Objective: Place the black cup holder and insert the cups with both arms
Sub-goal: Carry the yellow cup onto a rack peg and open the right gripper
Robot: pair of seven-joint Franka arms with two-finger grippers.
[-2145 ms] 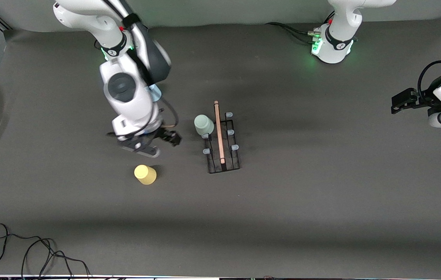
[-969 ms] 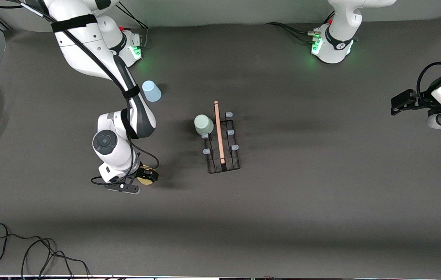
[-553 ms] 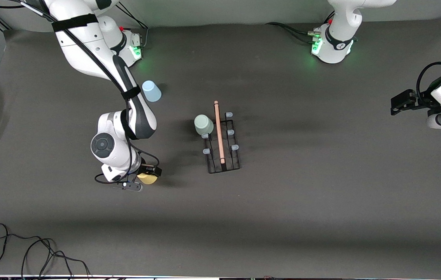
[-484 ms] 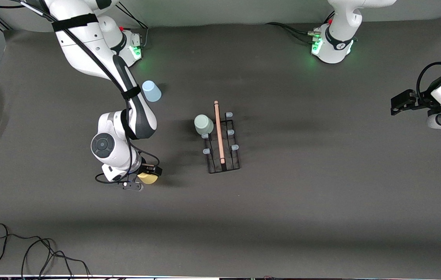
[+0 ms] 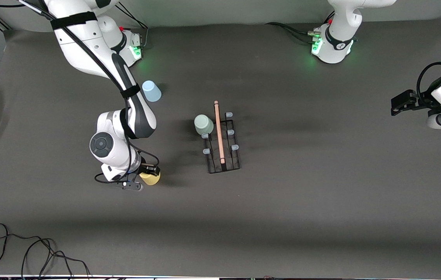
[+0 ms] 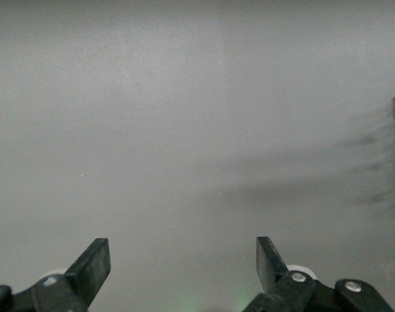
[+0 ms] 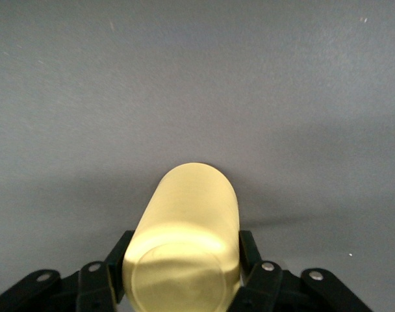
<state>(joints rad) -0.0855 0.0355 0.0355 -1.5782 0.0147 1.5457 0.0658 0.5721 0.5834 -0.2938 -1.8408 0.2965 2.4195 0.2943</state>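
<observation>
Right gripper [image 5: 147, 174] clamped on the yellow cup [image 5: 151, 178], rack waiting toward the left arm's end.

I've got the fingers [image 7: 248, 250] pressed against both sides of the yellow cup in the right wrist view, its closed bottom facing the camera and its body pointing away from the wrist. The black cup holder [image 5: 223, 144] sits on the table toward the left arm's end from this cup, its wooden handle [image 5: 219, 132] running toward and away from the front camera. The grey-green cup [image 5: 203, 124] already sits on a peg on the side facing my right arm; the other five pegs look bare. The blue cup [image 5: 151, 91] stands farther from the front camera, near the right arm's base. The left gripper [image 5: 399, 104] waits with fingers [image 6: 90, 268] spread wide, well apart from the rack, so the right arm is clearly the nearer one.
</observation>
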